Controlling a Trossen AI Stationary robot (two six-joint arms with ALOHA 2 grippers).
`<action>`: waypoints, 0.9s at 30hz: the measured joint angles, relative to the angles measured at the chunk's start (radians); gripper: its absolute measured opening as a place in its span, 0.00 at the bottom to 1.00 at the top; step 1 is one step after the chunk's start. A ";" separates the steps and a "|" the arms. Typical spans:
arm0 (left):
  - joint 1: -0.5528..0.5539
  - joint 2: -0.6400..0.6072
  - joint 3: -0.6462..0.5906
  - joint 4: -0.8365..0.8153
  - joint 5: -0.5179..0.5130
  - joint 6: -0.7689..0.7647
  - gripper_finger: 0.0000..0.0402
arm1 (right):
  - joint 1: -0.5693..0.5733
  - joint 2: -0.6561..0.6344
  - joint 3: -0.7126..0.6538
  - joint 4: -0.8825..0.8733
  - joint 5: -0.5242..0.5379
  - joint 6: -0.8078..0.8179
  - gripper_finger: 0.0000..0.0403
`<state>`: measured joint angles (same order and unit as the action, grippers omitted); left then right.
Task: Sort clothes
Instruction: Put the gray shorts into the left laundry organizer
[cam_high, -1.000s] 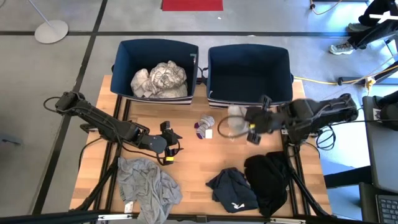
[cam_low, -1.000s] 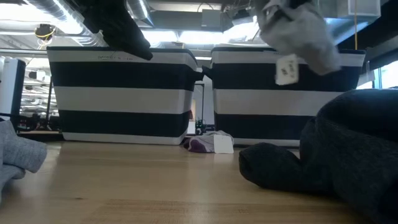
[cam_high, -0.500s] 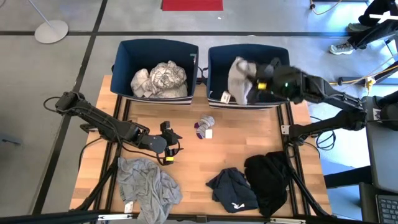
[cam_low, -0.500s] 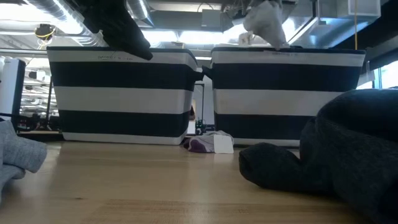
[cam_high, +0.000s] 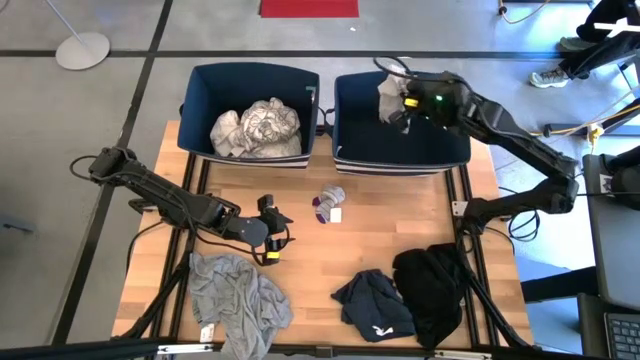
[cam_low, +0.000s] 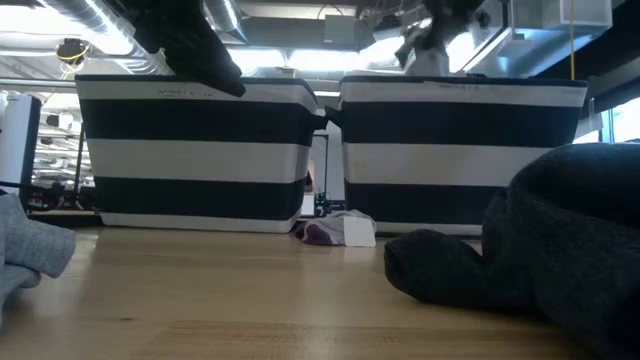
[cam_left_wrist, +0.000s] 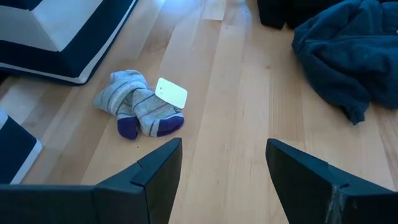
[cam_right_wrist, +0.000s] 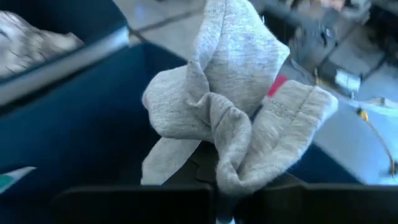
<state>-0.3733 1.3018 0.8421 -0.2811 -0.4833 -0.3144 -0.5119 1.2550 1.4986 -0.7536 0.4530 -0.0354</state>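
My right gripper (cam_high: 404, 101) is shut on a light grey garment (cam_high: 390, 98), held above the right navy bin (cam_high: 400, 150), over its far side. In the right wrist view the garment (cam_right_wrist: 230, 118) bunches up in front of the fingers. My left gripper (cam_high: 272, 240) is open and empty, low over the table's middle left. A pair of small grey socks with purple toes (cam_high: 328, 203) lies on the table in front of the bins; it also shows in the left wrist view (cam_left_wrist: 138, 111). White patterned clothes (cam_high: 258, 128) lie in the left bin (cam_high: 250, 80). My right gripper holds a bunched fold of the light grey garment (cam_right_wrist: 227, 165). The cloth itself hides the fingertips. The garment is lifted clear above the right bin, and in the right wrist view its folds stand crumpled in front of the fingers.
A grey garment (cam_high: 238, 298) lies at the table's near left corner. A navy garment (cam_high: 373, 304) and a black one (cam_high: 433, 290) lie at the near right. The two bins stand side by side along the far edge.
My right gripper has swung with the grey garment from above the table's right middle toward the far edge, and now stands over the right bin's far side. The garment, which hung down loosely, is now bunched at the gripper.
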 joint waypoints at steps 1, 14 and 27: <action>0.000 0.000 0.000 0.000 0.000 0.000 0.56 | -0.010 0.015 0.000 -0.009 0.000 0.016 0.05; 0.000 0.000 0.000 -0.001 0.000 0.003 0.56 | -0.045 0.236 -0.001 -0.086 0.005 0.121 0.05; 0.000 0.000 0.000 -0.014 0.000 0.008 0.56 | -0.045 0.330 -0.001 -0.121 -0.025 0.142 0.41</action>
<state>-0.3733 1.3022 0.8421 -0.2951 -0.4831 -0.3061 -0.5568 1.5852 1.4979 -0.8741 0.4276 0.1066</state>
